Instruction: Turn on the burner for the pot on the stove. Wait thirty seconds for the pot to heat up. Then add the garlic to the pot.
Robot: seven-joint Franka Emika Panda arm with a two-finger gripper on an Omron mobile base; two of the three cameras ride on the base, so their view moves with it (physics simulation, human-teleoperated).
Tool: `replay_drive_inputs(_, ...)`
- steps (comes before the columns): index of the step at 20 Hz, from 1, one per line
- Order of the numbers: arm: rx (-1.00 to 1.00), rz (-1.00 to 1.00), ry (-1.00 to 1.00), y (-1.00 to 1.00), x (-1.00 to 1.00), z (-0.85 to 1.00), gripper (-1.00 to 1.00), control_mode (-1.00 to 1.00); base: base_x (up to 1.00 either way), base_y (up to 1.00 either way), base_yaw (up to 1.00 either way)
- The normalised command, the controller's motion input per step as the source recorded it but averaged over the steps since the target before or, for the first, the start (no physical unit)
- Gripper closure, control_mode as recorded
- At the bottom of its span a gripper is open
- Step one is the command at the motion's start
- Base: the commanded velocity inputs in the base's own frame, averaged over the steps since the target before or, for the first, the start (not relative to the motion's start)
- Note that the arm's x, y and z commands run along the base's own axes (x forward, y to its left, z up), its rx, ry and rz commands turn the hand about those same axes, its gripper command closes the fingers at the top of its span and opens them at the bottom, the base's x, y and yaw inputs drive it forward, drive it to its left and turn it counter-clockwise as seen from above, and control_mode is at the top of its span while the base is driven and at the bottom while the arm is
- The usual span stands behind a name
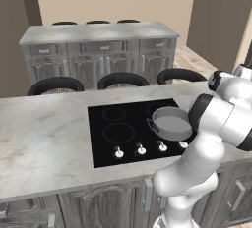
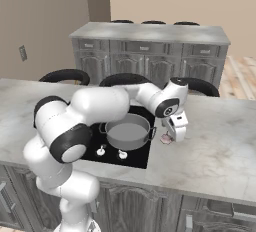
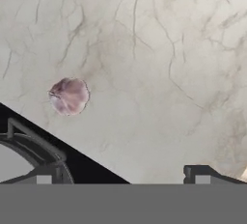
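Right base view has the white arm bent over the marble counter (image 2: pixel 220 151), its hand hanging nose-down just past the right edge of the stove (image 2: pixel 137 158). The jaws (image 2: pixel 175 137) stand as wide as they go and grip nothing; they hover above the counter off to one side of the garlic (image 2: pixel 166 139), a small pinkish bulb lying on the bare stone just beside the cooktop's edge. Whether a fingertip brushes it I cannot tell from here.

Looking down from the hand view, the garlic (image 3: pixel 70 95) sits alone on the marble, a little apart from the black glass edge that cuts across the lower left corner. One loop handle and part of the rim of the pot (image 3: pixel 29 146) show in that corner. Open counter spreads away from the bulb on every other side.

The pot (image 2: pixel 128 131) stands on the near right ring of the stove, close to the cooktop's right edge and just behind the row of knobs (image 2: pixel 122 154). From the left base view the pot (image 1: pixel 171 123) is partly behind the arm's elbow, and the left half of the stove (image 1: pixel 115 133) is bare glass with wide marble beyond it. Dark stools (image 1: pixel 123 80) line the counter's far edge.
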Motion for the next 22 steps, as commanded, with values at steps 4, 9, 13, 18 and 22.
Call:
replay_drive_inputs(4, 0.00, -0.04, 0.00, 0.00, 0.18, -0.07, -1.00, -1.00, 0.00, 0.00, 0.00)
replay_drive_inputs(9, 0.00, -0.07, 0.00, 0.00, 0.23, -0.17, -1.00, -1.00, 0.00, 0.00, 0.00)
replay_drive_inputs(13, 0.00, -0.04, 0.00, 0.00, 0.19, -0.20, -1.00, -1.00, 0.00, 0.00, 0.00)
replay_drive_inputs(18, 0.00, -0.01, 0.00, 0.00, 0.22, -0.20, -1.00, -1.00, 0.00, 0.00, 0.00)
replay_drive_inputs(22, 0.00, 0.00, 0.00, 0.00, 0.22, -0.23, -1.00, -1.00, 0.00, 0.00, 0.00)
